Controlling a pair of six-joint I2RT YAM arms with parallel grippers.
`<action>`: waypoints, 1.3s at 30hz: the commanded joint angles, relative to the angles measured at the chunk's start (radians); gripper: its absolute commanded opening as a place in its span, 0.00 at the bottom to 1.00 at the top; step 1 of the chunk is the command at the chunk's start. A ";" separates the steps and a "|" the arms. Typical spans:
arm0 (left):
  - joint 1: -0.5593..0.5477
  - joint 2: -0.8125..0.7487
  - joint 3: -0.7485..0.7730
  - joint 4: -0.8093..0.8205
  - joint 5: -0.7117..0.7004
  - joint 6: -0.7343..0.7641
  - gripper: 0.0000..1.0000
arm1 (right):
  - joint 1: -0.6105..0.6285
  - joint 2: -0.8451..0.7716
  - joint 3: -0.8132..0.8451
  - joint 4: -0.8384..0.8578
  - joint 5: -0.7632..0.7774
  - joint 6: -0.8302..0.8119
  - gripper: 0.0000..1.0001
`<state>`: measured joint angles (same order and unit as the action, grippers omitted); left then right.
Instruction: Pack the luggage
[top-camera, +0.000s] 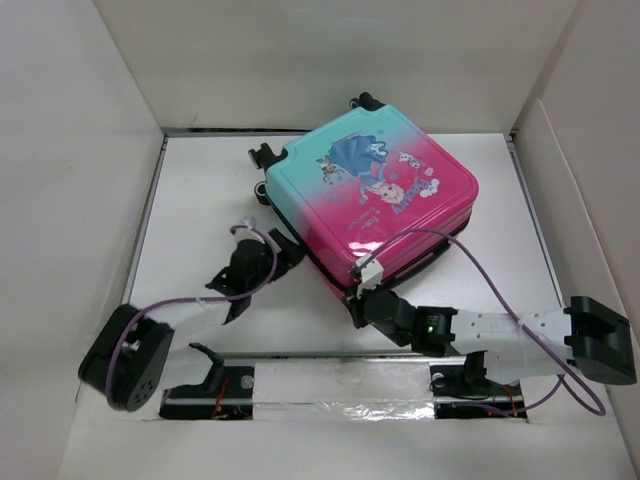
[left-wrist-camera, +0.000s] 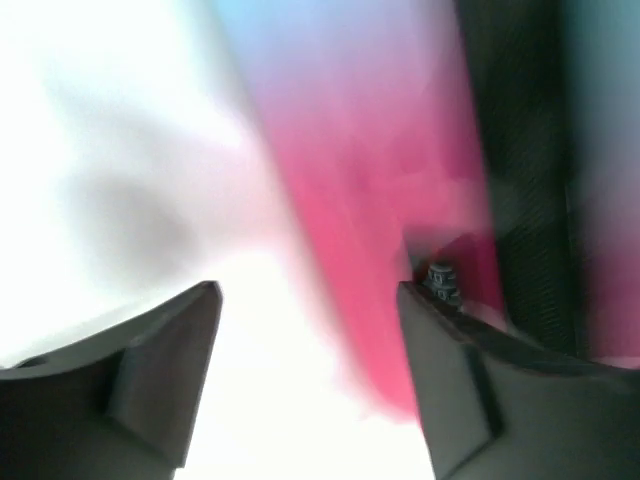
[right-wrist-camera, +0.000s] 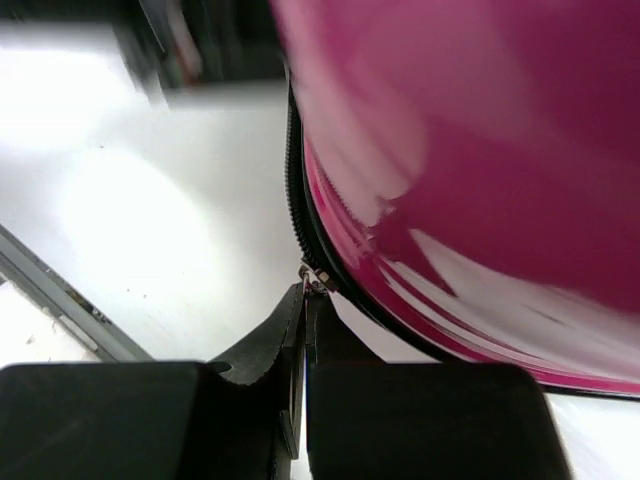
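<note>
Luggage (top-camera: 385, 195), a small hard-shell suitcase, teal fading to pink with a cartoon princess print: lies flat on the white table (top-camera: 200, 190), printed side up, black-and-white wheels (top-camera: 262, 156) to the far-left side. What is inside is hidden.

My right gripper (right-wrist-camera: 305, 290): at the near corner of the shell, fingers pressed together, with a small metal zip pull (right-wrist-camera: 314, 276) pinched at their tips, as far as I can make out. The pull sits on the black toothed zip track (right-wrist-camera: 296, 190) that runs between the two pink halves.

My left gripper (left-wrist-camera: 310, 290): fingers apart, nothing between them, just beside the pink left edge. The right-hand finger is close to the shell; contact not clear, view blurred.

Progress, my reading: filling is over and the lid is closed. I am in the zipping stage. How much of the track is already shut I cannot tell. Left to do: draw the pull along the seam until the shell is sealed all round.
</note>
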<state>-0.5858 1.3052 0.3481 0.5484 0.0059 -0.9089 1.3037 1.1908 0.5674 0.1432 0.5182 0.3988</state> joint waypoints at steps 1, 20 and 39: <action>0.131 -0.213 0.058 0.151 -0.034 -0.129 0.75 | 0.040 -0.102 -0.003 0.243 -0.141 0.061 0.00; 0.440 0.396 1.008 -0.382 0.233 -0.024 0.91 | 0.022 -0.092 -0.047 0.262 -0.227 0.046 0.00; 0.471 0.388 1.084 -0.531 0.023 0.220 0.83 | 0.022 -0.128 -0.057 0.222 -0.213 0.051 0.00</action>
<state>-0.1230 1.6775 1.3617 0.0467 0.0628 -0.7563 1.2976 1.1069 0.4923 0.1959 0.3931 0.4229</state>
